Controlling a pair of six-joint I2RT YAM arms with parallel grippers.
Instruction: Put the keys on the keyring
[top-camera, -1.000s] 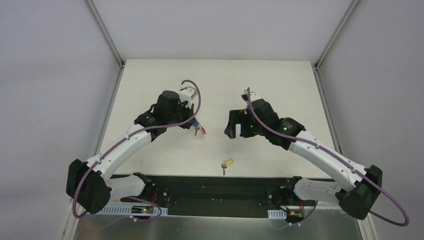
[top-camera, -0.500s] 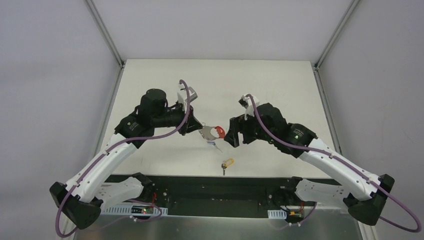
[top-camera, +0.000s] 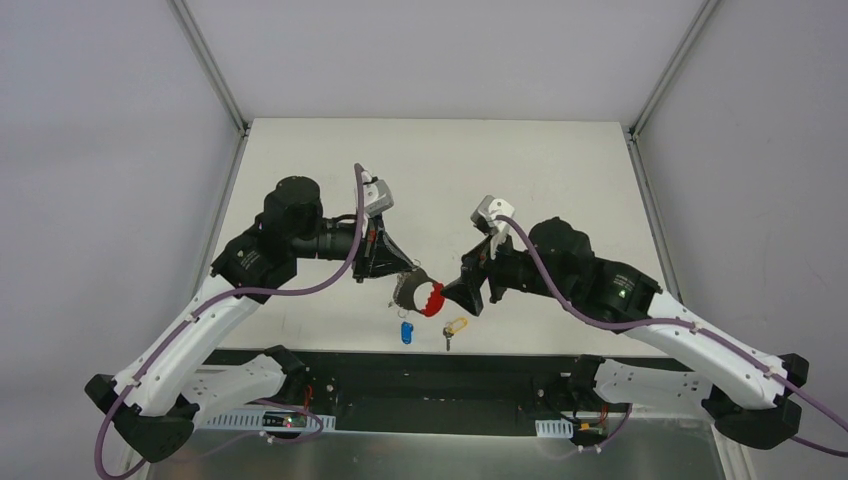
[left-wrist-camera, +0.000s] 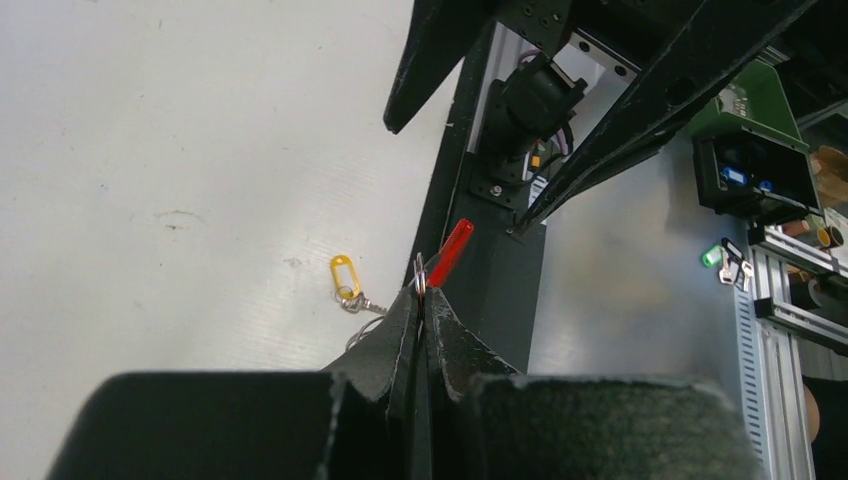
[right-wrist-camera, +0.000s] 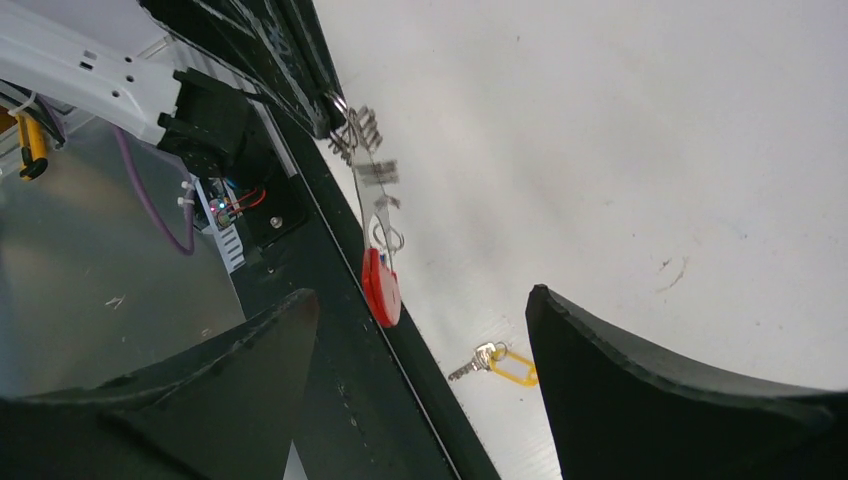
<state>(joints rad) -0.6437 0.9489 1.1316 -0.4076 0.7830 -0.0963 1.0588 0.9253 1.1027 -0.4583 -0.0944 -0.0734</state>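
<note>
Holding the keyring aloft between both arms, key on the table below
Left gripper is pinched tight on the ring, red strap dangling. Right gripper gapes wide just beside the strap, gripping nothing. The key lies beneath, nearer the right jaws, shaft pointing toward the bases

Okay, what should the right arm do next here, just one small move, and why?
Probably close the right tool on the red strap: it hangs framed between its open jaws, while the shut left tool holds the keyring up. The key lies loose on the table.
</note>
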